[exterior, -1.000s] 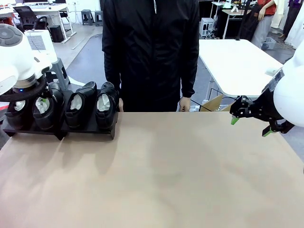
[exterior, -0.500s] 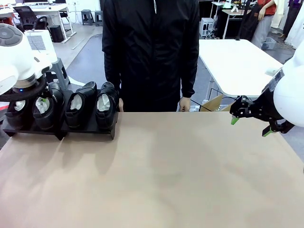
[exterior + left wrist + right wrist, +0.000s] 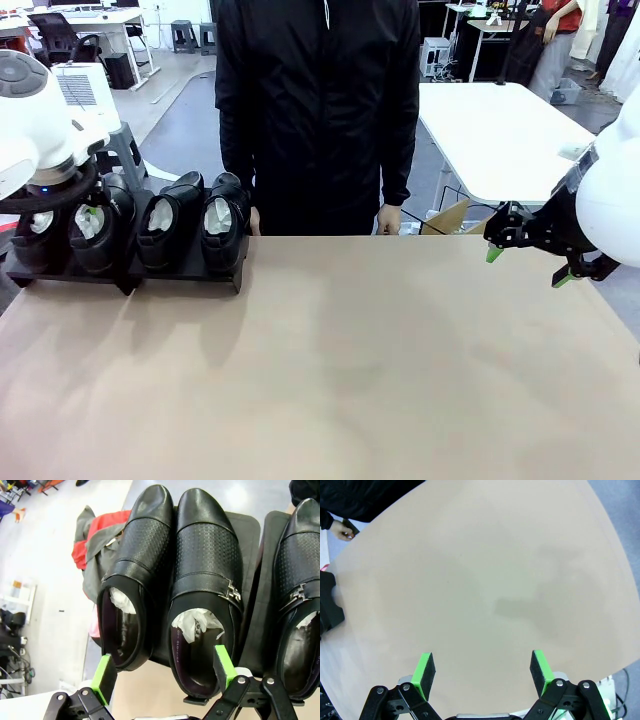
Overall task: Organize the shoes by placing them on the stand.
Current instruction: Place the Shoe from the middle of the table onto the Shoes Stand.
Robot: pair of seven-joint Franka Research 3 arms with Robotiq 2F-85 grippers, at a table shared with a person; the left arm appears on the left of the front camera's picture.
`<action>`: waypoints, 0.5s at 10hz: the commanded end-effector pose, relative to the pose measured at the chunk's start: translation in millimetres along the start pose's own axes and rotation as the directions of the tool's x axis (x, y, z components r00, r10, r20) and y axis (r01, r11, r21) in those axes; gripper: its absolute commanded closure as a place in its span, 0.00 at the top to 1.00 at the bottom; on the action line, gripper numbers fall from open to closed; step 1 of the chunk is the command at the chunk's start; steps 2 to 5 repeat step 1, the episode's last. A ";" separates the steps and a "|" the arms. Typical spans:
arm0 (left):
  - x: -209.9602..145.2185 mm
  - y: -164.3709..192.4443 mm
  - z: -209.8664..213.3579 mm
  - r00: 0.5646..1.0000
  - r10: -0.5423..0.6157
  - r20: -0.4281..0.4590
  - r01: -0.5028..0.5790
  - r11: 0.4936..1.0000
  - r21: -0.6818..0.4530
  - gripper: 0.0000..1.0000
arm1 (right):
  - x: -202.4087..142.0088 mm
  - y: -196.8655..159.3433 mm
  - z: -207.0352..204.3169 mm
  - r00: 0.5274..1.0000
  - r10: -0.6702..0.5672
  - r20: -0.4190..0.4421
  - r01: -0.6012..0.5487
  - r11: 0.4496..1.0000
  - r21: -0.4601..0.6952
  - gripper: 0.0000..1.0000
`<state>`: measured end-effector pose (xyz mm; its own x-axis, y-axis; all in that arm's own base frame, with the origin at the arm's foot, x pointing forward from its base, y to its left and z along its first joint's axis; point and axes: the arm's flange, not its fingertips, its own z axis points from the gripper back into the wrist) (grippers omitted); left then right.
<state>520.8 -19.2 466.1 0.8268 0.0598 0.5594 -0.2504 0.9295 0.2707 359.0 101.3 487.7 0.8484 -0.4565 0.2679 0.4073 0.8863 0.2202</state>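
You have all four shoes (image 3: 130, 225) sitting side by side on the stand (image 3: 125, 272), heels toward your side, white paper stuffing showing in each; judged from this, the placing is done and what remains is at most to back the arms off. Your left end effector (image 3: 162, 667) hangs directly above the heels of the two shoes at the outer end of the row, jaws wide apart and gripping nothing; in its wrist view one green pad (image 3: 105, 672) sits just outside the heel of the plain perforated shoe (image 3: 135, 575) and the other over the right side of the heel opening of the buckled shoe (image 3: 205, 580) beside it, with no contact that can be made out. A third shoe (image 3: 300, 595) lies just beyond that, on the adjoining stand section. Your right end effector (image 3: 527, 255) is well apart from the stand, over the opposite edge of the tabletop (image 3: 340, 380), also spread open and empty, with bare tabletop below it. Around: a person in a dark jacket (image 3: 315, 100) stands at the far edge, one hand (image 3: 388, 220) resting at the tabletop rim. If you retract the left arm, lift straight away from the heels; they are the only thing close enough to catch.
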 end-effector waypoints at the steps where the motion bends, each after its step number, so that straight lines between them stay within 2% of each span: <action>1: 2.2 0.3 -0.9 1.000 -0.010 0.007 0.010 1.000 0.012 1.00 | -0.1 -0.4 0.1 1.000 0.007 -0.010 -0.007 1.000 0.014 1.00; 5: 2.2 0.3 -0.9 1.000 -0.010 0.007 0.010 1.000 0.012 1.00 | -0.1 -0.4 0.1 1.000 0.007 -0.010 -0.007 1.000 0.014 1.00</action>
